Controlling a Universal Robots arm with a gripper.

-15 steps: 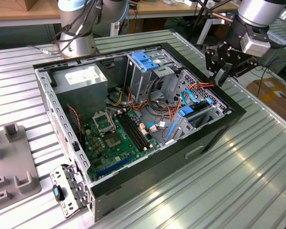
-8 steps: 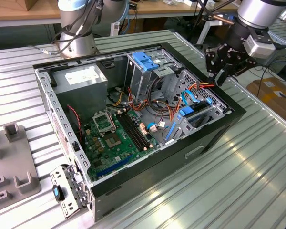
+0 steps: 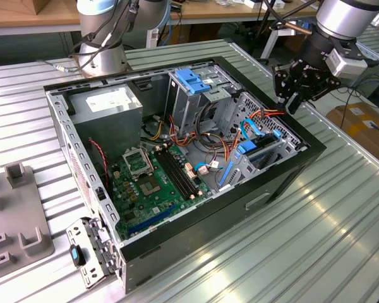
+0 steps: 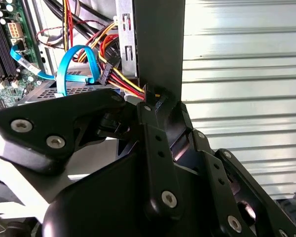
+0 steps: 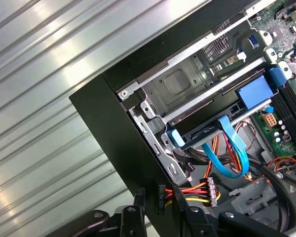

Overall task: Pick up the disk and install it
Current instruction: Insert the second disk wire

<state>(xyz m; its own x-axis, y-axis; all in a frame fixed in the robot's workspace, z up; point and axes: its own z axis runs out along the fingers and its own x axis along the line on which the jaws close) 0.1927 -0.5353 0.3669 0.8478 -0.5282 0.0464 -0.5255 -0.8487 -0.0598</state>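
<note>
The disk [image 5: 207,131] lies edge-on in the drive bay at the open computer case's front corner, with blue rails at its ends; in the exterior view the disk [image 3: 258,149] sits low on the case's right side. My gripper [image 3: 292,105] hangs over the case's black wall just beyond that bay. It is part open around a black power connector [image 5: 160,197] whose red, yellow and black wires run back into the case. In the second wrist view the gripper [image 4: 155,101] is still open around that connector [image 4: 157,96] at the wall's top edge. A blue data cable [image 5: 232,150] loops beside the bay.
The open case [image 3: 177,246] lies on a ribbed metal table [image 3: 316,240]. Inside it are the motherboard [image 3: 155,180], a grey power supply [image 3: 107,104] and an upright cage with a blue latch [image 3: 192,81]. A second arm's base [image 3: 101,53] stands behind; a grey fixture [image 3: 16,214] lies at the exterior view's left.
</note>
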